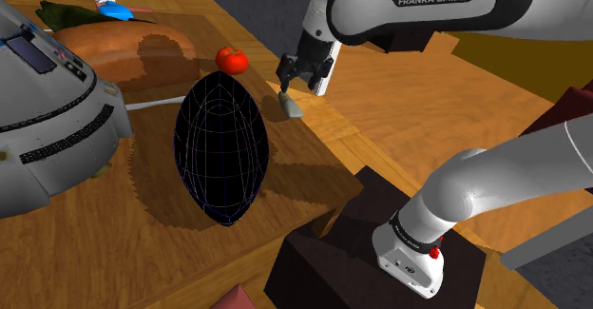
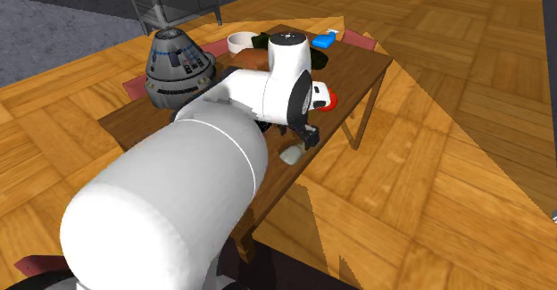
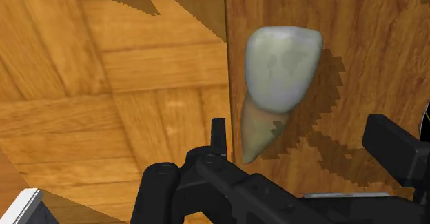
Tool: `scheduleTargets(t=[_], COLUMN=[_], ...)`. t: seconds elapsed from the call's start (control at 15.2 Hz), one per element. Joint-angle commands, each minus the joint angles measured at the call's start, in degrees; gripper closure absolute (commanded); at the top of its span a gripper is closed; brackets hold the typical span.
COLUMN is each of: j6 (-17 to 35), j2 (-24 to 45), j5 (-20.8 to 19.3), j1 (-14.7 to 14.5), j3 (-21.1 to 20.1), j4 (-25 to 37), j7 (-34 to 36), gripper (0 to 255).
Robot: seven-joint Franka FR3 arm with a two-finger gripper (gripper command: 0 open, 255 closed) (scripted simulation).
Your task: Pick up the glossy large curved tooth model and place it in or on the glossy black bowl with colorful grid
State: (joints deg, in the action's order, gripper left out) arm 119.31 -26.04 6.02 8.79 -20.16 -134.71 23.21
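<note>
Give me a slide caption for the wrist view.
Open claw poised over the pale tooth model lying by the wooden table's edge.

The chunky glossy white robot arm has rounded tube shells with dark grey-black bands at the joints, and one black band carries white FRANKA EMIKA lettering in caps. Low down there's a squared-off white block with tiny dark print and a small red dot. The hand end is an all-black angular two-finger gripper.
</note>
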Motion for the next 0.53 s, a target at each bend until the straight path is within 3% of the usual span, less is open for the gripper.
scheduleTargets(t=[0.0,0.13,0.46], j6=[-4.29,-7.78,-3.88], j2=[8.20,14.24,15.23], j5=[3.02,5.30,5.47], j1=[0.83,1.65,1.47], j3=[2.77,4.47,3.92], j4=[6.11,10.80,7.91], j7=[-2.62,-4.42,-4.42], gripper=[0,0,0])
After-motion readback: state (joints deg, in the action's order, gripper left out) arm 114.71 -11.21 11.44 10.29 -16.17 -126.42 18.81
